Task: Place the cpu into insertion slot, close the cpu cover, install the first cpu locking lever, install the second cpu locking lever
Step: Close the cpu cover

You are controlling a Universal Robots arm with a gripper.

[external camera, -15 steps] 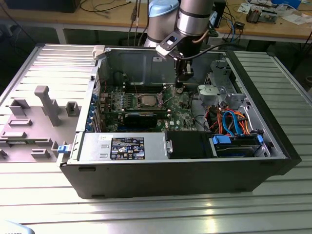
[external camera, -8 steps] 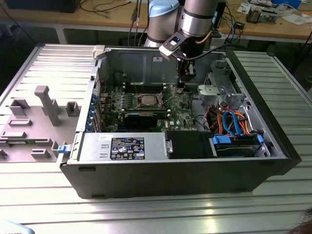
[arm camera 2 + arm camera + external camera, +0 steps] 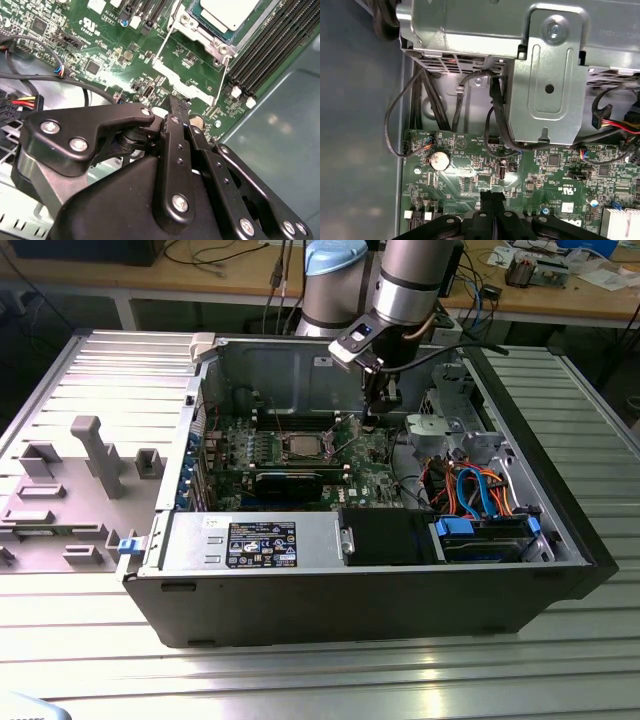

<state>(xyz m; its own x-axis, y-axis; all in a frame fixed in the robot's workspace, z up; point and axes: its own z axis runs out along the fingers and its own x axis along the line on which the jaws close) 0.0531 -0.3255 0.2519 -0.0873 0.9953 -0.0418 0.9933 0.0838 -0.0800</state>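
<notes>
In the exterior view, an opened computer case (image 3: pixel 400 590) lies on its side on the ribbed metal table (image 3: pixel 300 680). The insertion slot (image 3: pixel 289 450) sits in the green board (image 3: pixel 370 455) on the case floor. The cpu (image 3: pixel 306 446) lies in that slot, silvery top up. The arm (image 3: pixel 410 290) reaches down into the case, and its gripper (image 3: pixel 372 412) hangs just above the board. It is near the slot, on the side towards the exterior view's right, and touches neither the slot nor the chip. A grey box with a black label (image 3: pixel 260 540) lies between the slot and the case's near wall. A bundle of blue cables (image 3: pixel 480 490) sits well apart from the slot, beyond the gripper.

In the second wrist view, the cpu cover (image 3: pixel 197 32) stands open as a metal frame beside the chip. Its two thin sides run out from the slot's corners over the board. The black fingers (image 3: pixel 175 130) are pressed together with nothing between them, and their tip is near the slot but clear of it. Long black memory slots (image 3: pixel 265 50) run just beside the insertion slot.

In the first wrist view, the fingertips (image 3: pixel 487 200) meet with only a seam between them, low over the board. A round silver coin cell (image 3: pixel 439 160) sits on the board near them. A metal bracket (image 3: pixel 550 85) with black cables (image 3: pixel 465 105) looped beneath it stands past the board's edge, well apart from the insertion slot.
</notes>
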